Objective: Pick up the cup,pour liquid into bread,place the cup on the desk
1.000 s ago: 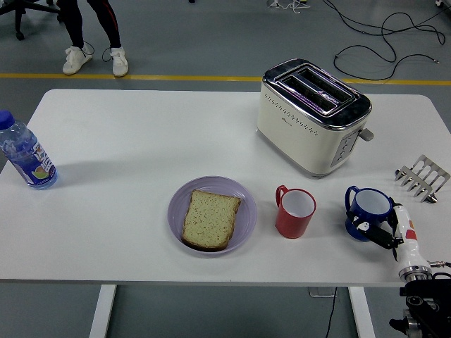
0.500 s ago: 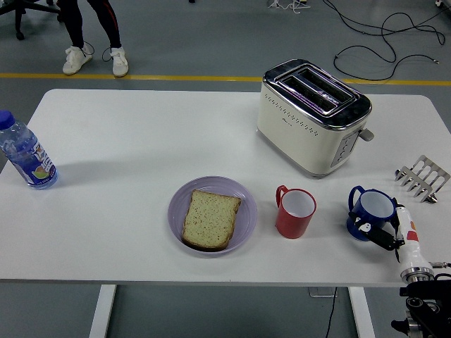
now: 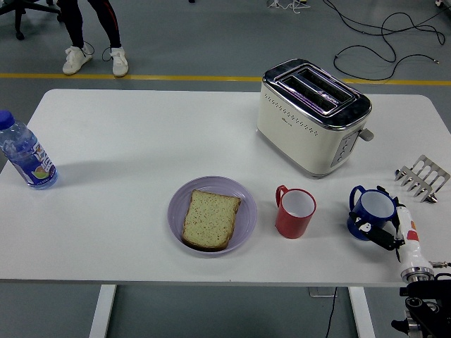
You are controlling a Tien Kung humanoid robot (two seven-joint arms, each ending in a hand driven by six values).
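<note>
1. We find the right robot hand (image 3: 384, 229) at the worktop's (image 3: 127, 141) near right corner, its dark fingers (image 3: 366, 227) curled round the near side of the blue cup (image 3: 371, 211). We judge it to be opening round that cup, though the contact at the far side is hidden.
2. The blue cup stands upright on the worktop, well right of the plate (image 3: 244, 211), its looped handle (image 3: 354, 193) turned to the left and clear of the fingers. No left robot hand is visible.
3. Handling, in our judgement: the cup looks rigid and glazed, so smooth and liable to slip or chip if knocked; any liquid inside cannot be seen, so its weight is uncertain. A firm wrap about the body, kept level until over the bread (image 3: 210, 218), seems the safest hold; the handle is the alternative.
4. Outward from the robot hand: the red cup (image 3: 294, 212) stands between the blue cup and the plate, in the likely path of the pour. The bread lies flat on the plate. The toaster (image 3: 310, 116) stands behind, a metal rack (image 3: 421, 177) at the right edge, a bottle (image 3: 25, 153) far left.
5. Against the frame a second back, the blue cup sits slightly further right and the fingers stand wider round it; all else is unchanged.
</note>
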